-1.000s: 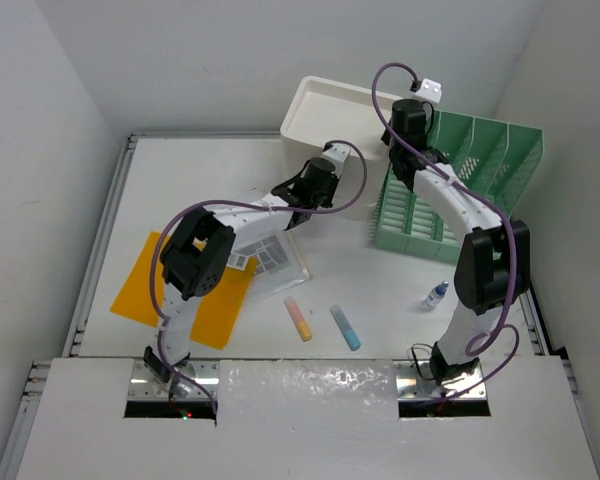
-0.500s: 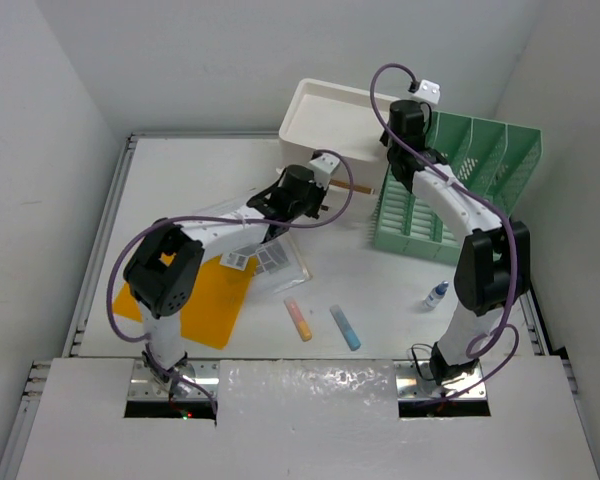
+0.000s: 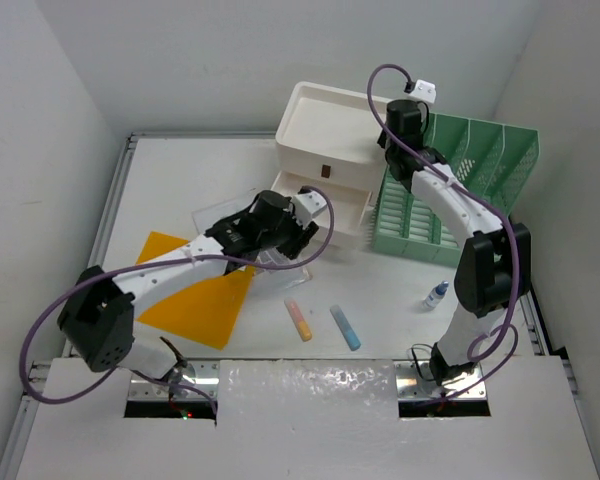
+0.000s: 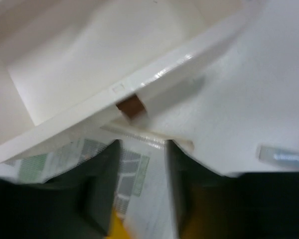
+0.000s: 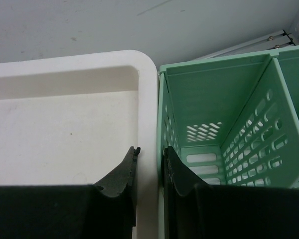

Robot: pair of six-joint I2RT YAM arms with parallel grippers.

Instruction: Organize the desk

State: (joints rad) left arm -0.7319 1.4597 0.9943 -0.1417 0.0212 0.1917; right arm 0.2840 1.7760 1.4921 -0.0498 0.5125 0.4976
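The white desk [image 3: 180, 180] holds a white three-drawer box [image 3: 325, 125] at the back. One drawer [image 3: 335, 205] stands pulled out toward me. My left gripper [image 3: 302, 228] hangs just in front of that drawer, open. In the left wrist view its gripper [image 4: 142, 145] has nothing between the fingers, and the drawer's brown handle [image 4: 131, 107] sits just beyond the tips. My right gripper [image 3: 402, 135] is at the box's right side. In the right wrist view that gripper [image 5: 149, 153] is shut on the box's white rim [image 5: 148, 99], beside the green rack [image 5: 214, 94].
A clear sleeve with printed paper [image 3: 270, 262] lies under the left gripper, partly over an orange sheet [image 3: 195, 300]. An orange marker [image 3: 298, 320] and a blue marker [image 3: 345, 327] lie near the front. A small blue-capped bottle [image 3: 436, 295] stands right. The green file rack [image 3: 460, 190] adjoins the box.
The left arm drew back toward the near side and the drawer slid out with it. Its jaws have come apart and off the brown handle. The right arm has held still.
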